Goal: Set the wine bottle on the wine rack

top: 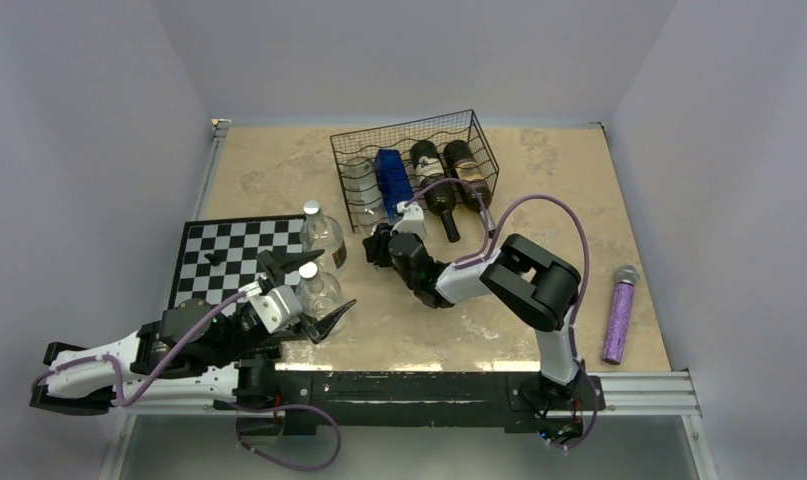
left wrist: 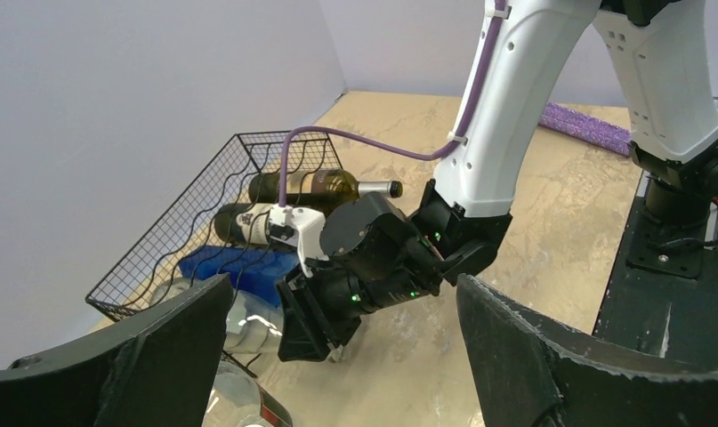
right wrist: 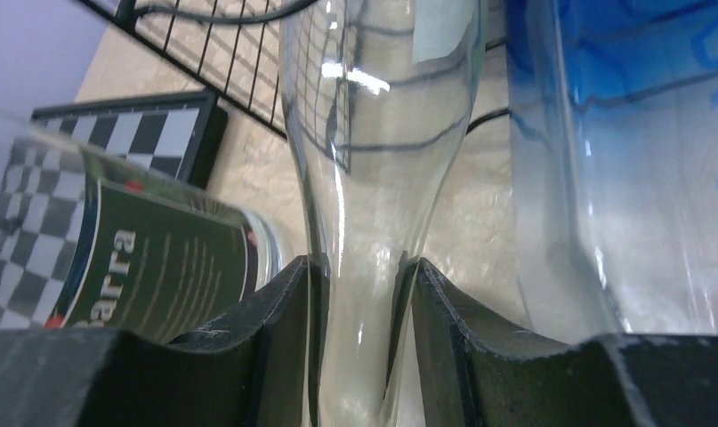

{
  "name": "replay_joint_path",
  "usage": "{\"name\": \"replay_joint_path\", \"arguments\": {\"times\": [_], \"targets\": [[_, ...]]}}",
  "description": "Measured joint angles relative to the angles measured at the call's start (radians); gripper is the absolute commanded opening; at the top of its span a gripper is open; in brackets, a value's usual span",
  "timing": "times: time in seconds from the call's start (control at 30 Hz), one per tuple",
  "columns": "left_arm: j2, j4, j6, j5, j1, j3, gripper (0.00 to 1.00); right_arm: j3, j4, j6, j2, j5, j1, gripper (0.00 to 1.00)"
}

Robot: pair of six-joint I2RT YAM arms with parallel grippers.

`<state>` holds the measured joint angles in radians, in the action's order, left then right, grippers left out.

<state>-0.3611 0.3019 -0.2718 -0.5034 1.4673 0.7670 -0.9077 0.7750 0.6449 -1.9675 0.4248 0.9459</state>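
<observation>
The black wire wine rack (top: 411, 160) stands at the back of the table. It holds a clear wine bottle (top: 359, 180) at its left, then a blue bottle (top: 392, 178) and two dark bottles (top: 449, 172), all lying down. My right gripper (top: 378, 244) is at the rack's front and shut on the clear bottle's neck (right wrist: 359, 294); the bottle's body reaches into the rack (right wrist: 248, 62). My left gripper (top: 311, 290) is open at the chessboard's right edge, its fingers high above a standing clear bottle (top: 319, 292). From its wrist view the right gripper (left wrist: 315, 325) shows ahead.
A black-and-white chessboard (top: 229, 258) lies at left, with a second clear bottle (top: 320, 230) with a dark label standing at its right edge. A purple microphone (top: 619, 312) lies at the right. The rack's grid wall (left wrist: 195, 222) stands left of the right arm.
</observation>
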Motion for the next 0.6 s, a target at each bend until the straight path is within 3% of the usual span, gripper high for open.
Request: {"name": "replay_joint_path", "arguments": {"times": [0.47, 0.6], "targets": [[0.013, 0.067, 0.051, -0.059, 0.000, 0.007, 0.99, -0.155, -0.008, 0.133, -0.128, -0.044, -0.053, 0.02], [0.042, 0.085, 0.064, -0.067, 0.000, 0.017, 0.99, -0.170, -0.026, 0.164, -0.129, -0.045, -0.055, 0.42]]}}
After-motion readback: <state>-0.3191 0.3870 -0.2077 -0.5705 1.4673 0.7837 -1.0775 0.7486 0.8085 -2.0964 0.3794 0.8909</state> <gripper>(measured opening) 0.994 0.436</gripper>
